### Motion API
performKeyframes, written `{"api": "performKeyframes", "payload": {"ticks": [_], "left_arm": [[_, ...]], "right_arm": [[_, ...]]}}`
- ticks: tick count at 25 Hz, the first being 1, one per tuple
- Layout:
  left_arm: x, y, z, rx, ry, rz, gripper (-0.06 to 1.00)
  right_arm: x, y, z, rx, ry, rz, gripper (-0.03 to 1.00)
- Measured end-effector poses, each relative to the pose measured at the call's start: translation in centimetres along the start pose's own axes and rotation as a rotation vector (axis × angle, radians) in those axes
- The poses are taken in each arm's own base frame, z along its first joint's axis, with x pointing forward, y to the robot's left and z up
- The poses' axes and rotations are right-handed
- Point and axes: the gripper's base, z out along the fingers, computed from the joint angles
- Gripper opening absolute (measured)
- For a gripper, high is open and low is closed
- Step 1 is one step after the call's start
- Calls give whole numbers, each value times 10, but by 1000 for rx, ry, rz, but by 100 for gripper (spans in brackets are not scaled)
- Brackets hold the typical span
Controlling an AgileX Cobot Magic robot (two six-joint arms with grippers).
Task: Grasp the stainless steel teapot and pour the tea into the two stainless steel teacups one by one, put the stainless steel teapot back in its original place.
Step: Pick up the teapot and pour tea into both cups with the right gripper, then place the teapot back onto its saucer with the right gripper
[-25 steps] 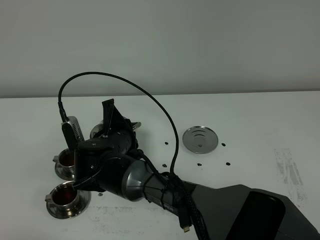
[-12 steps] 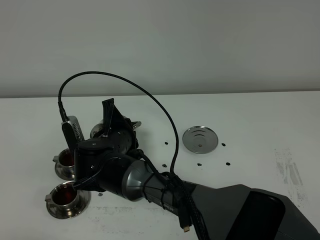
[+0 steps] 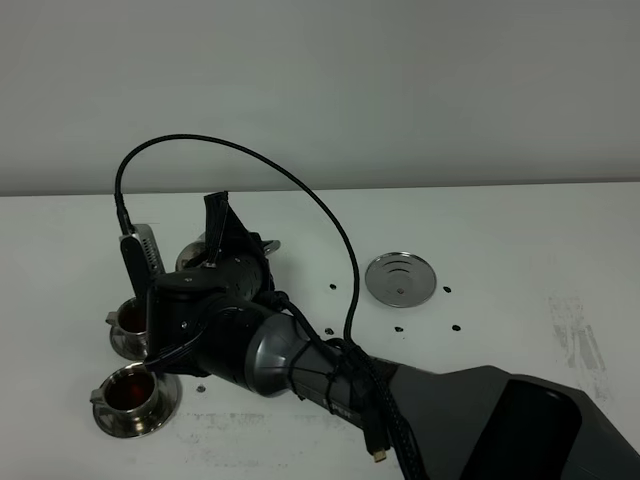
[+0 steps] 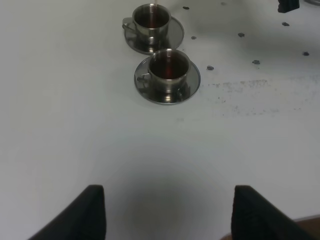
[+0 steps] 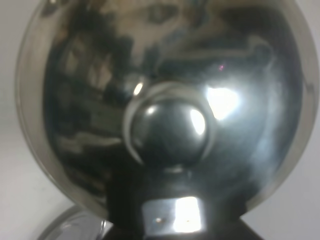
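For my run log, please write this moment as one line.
right gripper: shut on teapot | both teacups: tea inside | disc: bare

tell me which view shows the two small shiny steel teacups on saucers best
The left wrist view: both small shiny steel teacups sit unobstructed on saucers, dark tea visible inside. The exterior high view shows them at the left, the far one partly hidden by the arm. The right wrist view shows mostly the teapot.

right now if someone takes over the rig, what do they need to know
Right gripper: shut on the teapot, held tilted over the cups.
Left gripper: open, empty, hovering over bare table short of the cups.
Near cup and far cup sit on their saucers; both hold dark tea.
The steel disc stands bare.
Left: finish pouring, level the teapot, set it on the disc, release.
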Motion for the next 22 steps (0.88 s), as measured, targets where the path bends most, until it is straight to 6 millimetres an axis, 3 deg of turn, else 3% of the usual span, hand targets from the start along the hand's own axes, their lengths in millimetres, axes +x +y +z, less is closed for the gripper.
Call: {"api": "performKeyframes", "payload": {"ticks": [8,15,19,22], "left_arm": [[0,0,0,0,0,0,54],[0,0,0,0,0,0,54],[0,0,0,0,0,0,54],[0,0,0,0,0,0,54]], "right_arm": [[0,2,-3,-60,-22,37,18],[5,-10,-17,-111,-64,110,18],[19,-23,-26,-263,-111,270,18],[41,-38,-27,-427,-127,462,18]]}}
